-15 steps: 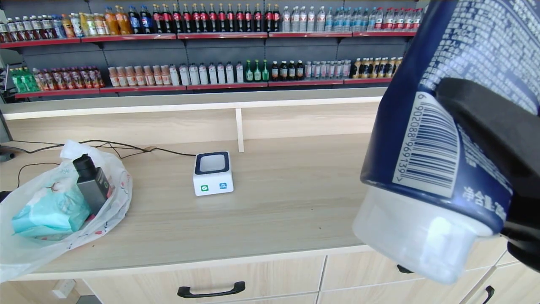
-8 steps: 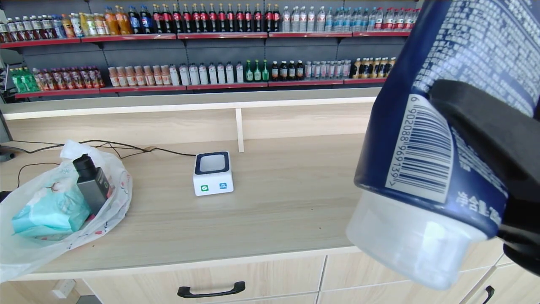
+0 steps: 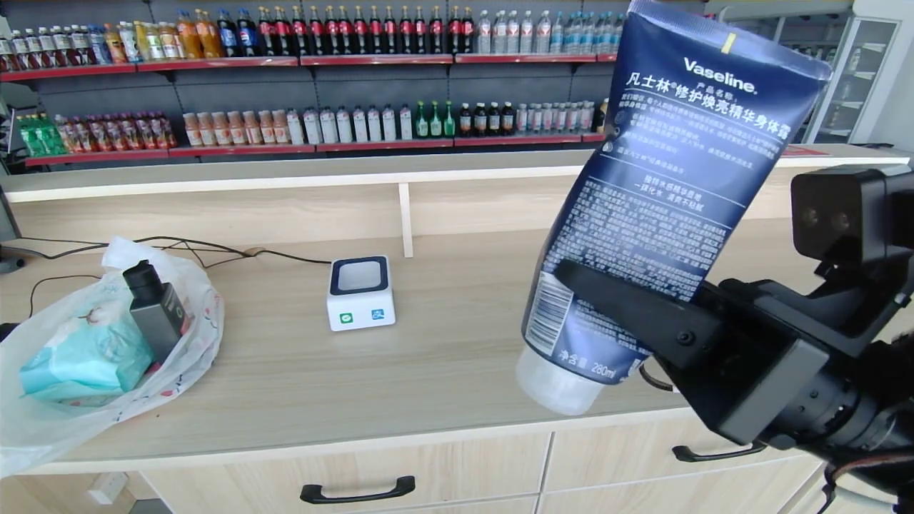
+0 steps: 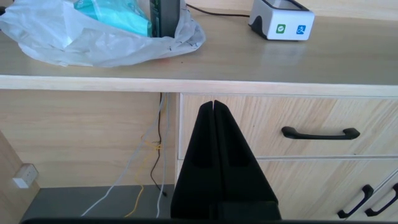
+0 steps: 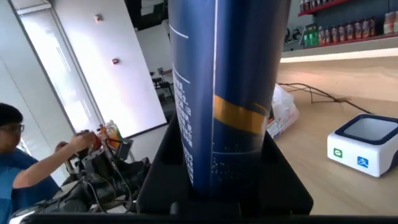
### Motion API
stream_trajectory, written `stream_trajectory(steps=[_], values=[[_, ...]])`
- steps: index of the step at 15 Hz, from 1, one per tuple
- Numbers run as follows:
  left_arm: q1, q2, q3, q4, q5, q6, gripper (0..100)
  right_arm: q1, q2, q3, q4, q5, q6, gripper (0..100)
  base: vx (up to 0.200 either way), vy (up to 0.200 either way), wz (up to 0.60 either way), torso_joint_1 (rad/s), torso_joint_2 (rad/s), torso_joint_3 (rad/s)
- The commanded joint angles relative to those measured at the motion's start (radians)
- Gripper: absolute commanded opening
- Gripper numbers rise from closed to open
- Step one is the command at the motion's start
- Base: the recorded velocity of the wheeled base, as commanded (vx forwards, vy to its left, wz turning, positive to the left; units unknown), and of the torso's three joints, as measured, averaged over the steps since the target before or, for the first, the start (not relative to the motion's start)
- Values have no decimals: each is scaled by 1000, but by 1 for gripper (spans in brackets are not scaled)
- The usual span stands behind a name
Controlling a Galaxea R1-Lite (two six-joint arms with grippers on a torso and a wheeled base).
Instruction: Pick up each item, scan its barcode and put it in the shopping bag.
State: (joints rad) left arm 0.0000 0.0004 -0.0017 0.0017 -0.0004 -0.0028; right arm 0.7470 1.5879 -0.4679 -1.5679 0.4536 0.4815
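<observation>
A: While pinching the lotion tube (image 3: 664,178) just above its cap (image 3: 557,389) with the right claw (image 3: 582,289), well right of the scanner (image 3: 360,293): scanned?
B: Probably not. Needs carrying over the scanner, barcode (image 3: 553,314) facing it, then bagging.
A: Left of the scanner?
B: Shopping bag (image 3: 193,335), teal pack (image 3: 82,360) and dark bottle (image 3: 153,310) inside; seemingly done. Left claw (image 4: 214,109) pressed together, low, below the scanner's level.

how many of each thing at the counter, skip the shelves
tube: 1
scanner: 1
bag: 1
tissue pack: 1
dark bottle: 1
total: 5
</observation>
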Motion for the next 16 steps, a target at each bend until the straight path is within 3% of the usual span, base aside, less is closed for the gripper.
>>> stream_trajectory(steps=[1, 6, 8, 10, 13, 16], values=[[0, 0, 0, 0, 0, 0, 0, -37, 55, 25, -3, 0, -35, 0, 0, 0, 0, 0, 0, 0], [0, 0, 0, 0, 0, 0, 0, -72, 47, 106, -3, -1, -254, 0, 0, 0, 0, 0, 0, 0], [-2, 0, 2, 0, -4, 41, 0, -97, 58, 130, -3, -174, -376, 0, 0, 0, 0, 0, 0, 0], [-2, 0, 2, 0, -4, 20, 0, -121, 60, 135, -3, -233, -475, 0, 0, 0, 0, 0, 0, 0], [-2, 0, 2, 0, -4, 20, 0, -132, 23, 304, -3, -501, -644, 0, 0, 0, 0, 0, 0, 0], [-2, 0, 2, 0, -4, 20, 0, -138, 1, 322, -3, -503, -630, 0, 0, 0, 0, 0, 0, 0]])
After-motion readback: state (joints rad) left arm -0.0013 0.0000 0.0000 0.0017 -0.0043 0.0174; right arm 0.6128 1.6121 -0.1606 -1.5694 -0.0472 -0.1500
